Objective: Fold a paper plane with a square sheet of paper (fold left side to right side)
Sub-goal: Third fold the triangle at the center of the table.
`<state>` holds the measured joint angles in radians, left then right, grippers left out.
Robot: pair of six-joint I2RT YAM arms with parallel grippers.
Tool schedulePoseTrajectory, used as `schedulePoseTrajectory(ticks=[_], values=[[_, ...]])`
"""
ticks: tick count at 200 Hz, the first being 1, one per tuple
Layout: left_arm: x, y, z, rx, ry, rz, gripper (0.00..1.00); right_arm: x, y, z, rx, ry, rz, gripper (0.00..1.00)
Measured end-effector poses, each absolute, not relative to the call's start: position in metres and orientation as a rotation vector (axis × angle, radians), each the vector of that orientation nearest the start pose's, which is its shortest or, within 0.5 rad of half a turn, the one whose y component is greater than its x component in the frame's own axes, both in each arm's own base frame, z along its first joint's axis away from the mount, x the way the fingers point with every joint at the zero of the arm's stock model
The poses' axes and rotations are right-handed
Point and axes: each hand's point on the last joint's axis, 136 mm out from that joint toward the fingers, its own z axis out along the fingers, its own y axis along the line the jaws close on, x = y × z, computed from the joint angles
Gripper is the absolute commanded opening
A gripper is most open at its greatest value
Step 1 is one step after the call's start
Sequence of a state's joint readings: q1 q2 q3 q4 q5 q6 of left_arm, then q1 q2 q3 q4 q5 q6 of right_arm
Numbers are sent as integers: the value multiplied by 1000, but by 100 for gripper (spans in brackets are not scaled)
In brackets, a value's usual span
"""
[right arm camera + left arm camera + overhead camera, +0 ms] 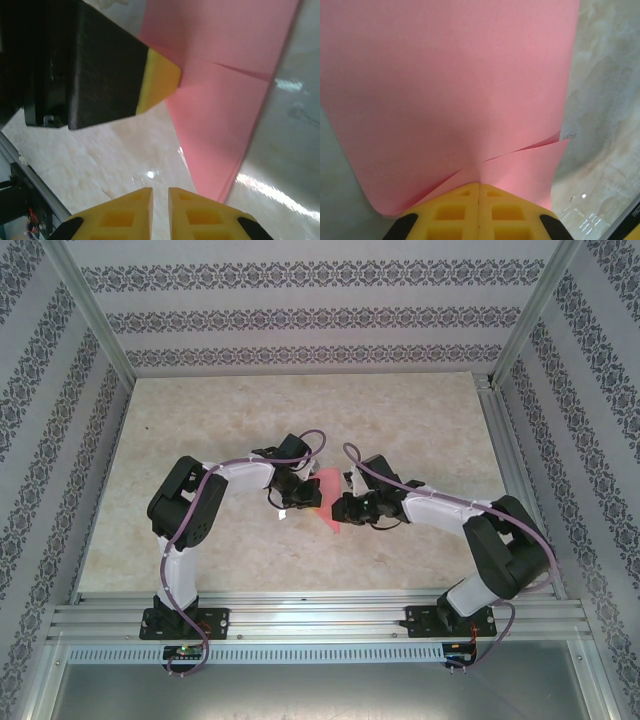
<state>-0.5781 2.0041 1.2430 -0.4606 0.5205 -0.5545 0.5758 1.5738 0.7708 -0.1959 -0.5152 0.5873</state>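
We see the table [200,420] with both arms bent inward over its middle — the pink paper [330,512] sits between their tips, folded, with a slanting flap edge across it. Our left gripper [479,186] is clamped on the paper's edge, its pads pressed tight together. Our right gripper [160,192] hangs just beside the paper's pointed corner, barely parted — a thin slit with nothing in it

Sheet of paper [450,85]: plain pink-red, no print. Surface [200,420]: pale beige, marbled veining. Walls [300,315]: white with grey ornamental bands. Arms [178,575]: white links, black joints, lilac cables [314,431]. Left hand [479,192], right hand [160,197]: yellow fingertips, black behind
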Motion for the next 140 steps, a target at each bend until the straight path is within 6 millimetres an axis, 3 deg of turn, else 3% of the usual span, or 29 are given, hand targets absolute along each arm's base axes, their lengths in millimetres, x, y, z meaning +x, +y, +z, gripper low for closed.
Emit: schedulePoseTrajectory(ticks=[21,54,86,105,140], values=[[310,-304,18,176,2977,-951,3,256,268,39,-180,2788,1043,15],[311,-304,19,175,2977,-947,6,247,262,13,-138,2866,1013,15],[311,-304,20,172,2979,-945,21,248,263,11,-141,2852,1028,14],[312,-301,27,169,2967,-927,24,248,263,11,-142,2848,1029,14],[317,-301,63,172,2871,-975,12,248,263,11,-143,2849,1028,14]])
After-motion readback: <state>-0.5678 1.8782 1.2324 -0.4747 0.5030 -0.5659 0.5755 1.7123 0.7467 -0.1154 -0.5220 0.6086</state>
